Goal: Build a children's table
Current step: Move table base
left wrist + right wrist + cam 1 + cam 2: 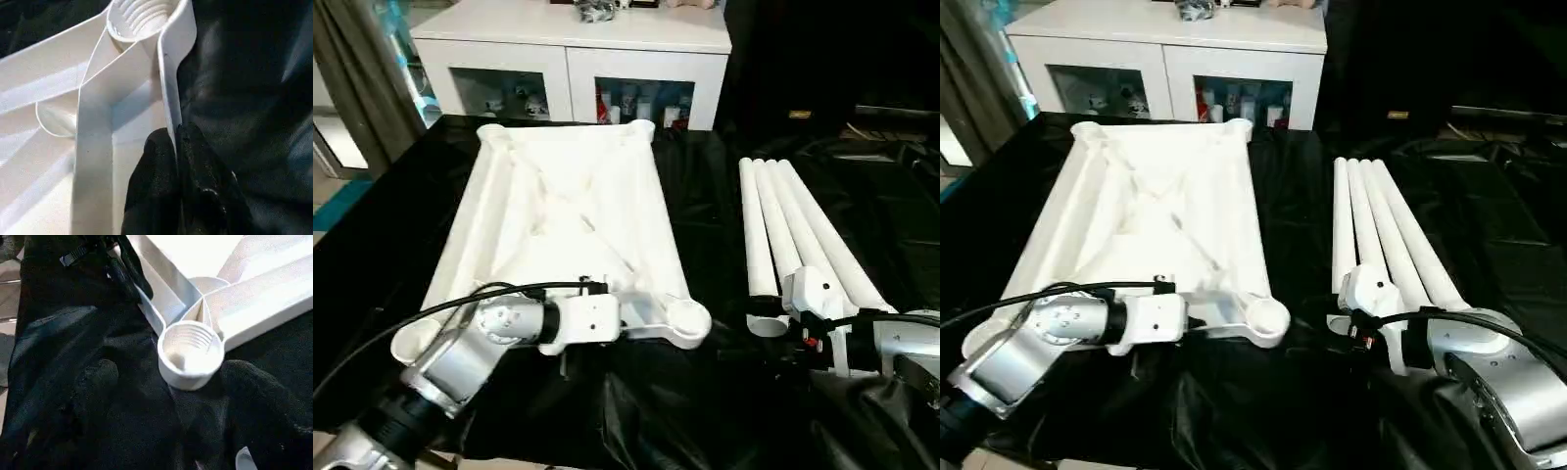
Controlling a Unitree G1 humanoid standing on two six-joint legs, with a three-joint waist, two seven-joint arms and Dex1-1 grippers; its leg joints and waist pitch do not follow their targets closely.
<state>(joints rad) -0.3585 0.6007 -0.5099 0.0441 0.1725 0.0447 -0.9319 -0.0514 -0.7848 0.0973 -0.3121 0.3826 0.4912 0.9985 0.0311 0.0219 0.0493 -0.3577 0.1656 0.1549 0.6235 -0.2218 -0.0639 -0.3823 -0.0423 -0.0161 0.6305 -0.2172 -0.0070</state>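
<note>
Silver forearms reach in from the near edge over a table draped in crinkled black plastic sheeting [705, 245]. On the robot's left, the left end effector [177, 147] is clenched on the thin near rim of the white plastic children's table top [568, 206], which lies upside down on the sheeting with its ribbed underside up. Its two black fingers [151, 186] pinch the upright rim wall between them, close to the near right corner socket [687, 321], a round threaded cup that stands empty. A black cable [460, 304] loops over that forearm.

On the robot's right, the right end effector [166, 382] is released, its two black fingers standing wide apart with the same threaded corner socket seen between and beyond them; it holds nothing. That arm hovers just at the near ends of the four long white tapered tube legs [793, 230], which lie side by side on the sheeting, touching one another, well apart from the table top.

Beyond the table stands a white cabinet with glass doors [573, 83], small items visible behind the glass and on its top.
</note>
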